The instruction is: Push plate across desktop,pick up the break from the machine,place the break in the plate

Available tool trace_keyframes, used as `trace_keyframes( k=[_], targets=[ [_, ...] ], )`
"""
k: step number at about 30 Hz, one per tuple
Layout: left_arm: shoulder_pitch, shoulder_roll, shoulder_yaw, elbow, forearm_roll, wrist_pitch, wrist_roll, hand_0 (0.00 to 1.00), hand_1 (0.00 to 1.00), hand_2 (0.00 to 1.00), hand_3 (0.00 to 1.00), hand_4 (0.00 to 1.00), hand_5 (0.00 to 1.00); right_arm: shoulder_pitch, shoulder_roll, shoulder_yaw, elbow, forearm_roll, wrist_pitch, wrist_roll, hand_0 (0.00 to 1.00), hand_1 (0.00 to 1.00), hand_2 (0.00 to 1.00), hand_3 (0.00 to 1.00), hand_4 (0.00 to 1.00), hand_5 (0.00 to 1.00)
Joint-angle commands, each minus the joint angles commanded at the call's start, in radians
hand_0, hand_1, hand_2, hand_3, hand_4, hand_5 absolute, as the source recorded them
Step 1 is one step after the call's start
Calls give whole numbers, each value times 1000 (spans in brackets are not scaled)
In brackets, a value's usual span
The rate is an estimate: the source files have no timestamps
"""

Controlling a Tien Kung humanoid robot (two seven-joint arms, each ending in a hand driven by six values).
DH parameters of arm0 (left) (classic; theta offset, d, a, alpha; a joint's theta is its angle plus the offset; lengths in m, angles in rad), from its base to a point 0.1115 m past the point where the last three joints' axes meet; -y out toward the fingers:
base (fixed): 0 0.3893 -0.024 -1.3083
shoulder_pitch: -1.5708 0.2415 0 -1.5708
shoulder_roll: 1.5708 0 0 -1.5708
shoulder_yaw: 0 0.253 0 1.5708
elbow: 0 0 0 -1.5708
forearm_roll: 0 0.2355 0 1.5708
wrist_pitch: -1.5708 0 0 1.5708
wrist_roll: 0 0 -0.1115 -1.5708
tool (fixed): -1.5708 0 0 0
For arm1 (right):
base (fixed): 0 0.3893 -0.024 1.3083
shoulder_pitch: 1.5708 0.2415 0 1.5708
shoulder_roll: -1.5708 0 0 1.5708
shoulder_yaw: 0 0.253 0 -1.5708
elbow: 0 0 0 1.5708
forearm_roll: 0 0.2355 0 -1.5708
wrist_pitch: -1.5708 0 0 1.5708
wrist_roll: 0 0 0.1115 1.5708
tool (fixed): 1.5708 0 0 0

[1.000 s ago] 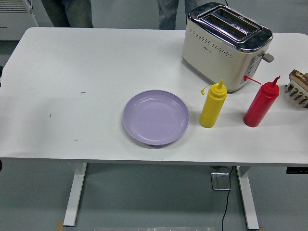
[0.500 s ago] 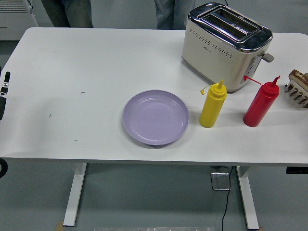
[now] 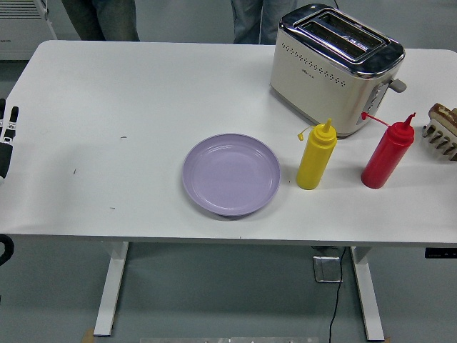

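- Left hand (image 3: 7, 136) just in at the table's left edge, only black fingertips with white bands showing, pointing up toward the far side; spread or curled cannot be told from so little.
- Nothing held there, and well apart from everything on the table (image 3: 143, 93).
- Pale ridged holder at the right edge, about halfway between near and far edges, with something brown on top of it at the picture's border, too cut off to name.
- Wide bare stretch of tabletop between the left edge and the plate (image 3: 230, 174), marked only by a few small dark specks.
- Purple plate close to the near edge, roughly mid-width, lying flat with nothing in it; narrow strip of white between its rim and the near edge.
- Yellow squeeze bottle (image 3: 315, 156) upright just beside the plate toward the right edge, not touching it.
- Red squeeze bottle (image 3: 387, 152) upright further toward the right edge, apart from the yellow one and near the pale ridged holder.
- Cream and chrome toaster (image 3: 335, 68) behind both bottles toward the far right corner, set at an angle, two slots up; slot contents dark and unclear.
- Two persons' legs (image 3: 100, 18) visible beyond the far edge.
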Motion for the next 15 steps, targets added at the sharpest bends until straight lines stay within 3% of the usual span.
trace_keyframes(
  k=[15],
  targets=[
    [-7, -3, 13, 6, 2, -2, 5, 837, 839, 880, 835, 665, 998, 1, -1, 3, 0, -1, 0, 1, 811, 792, 792, 796, 428, 425]
  ],
)
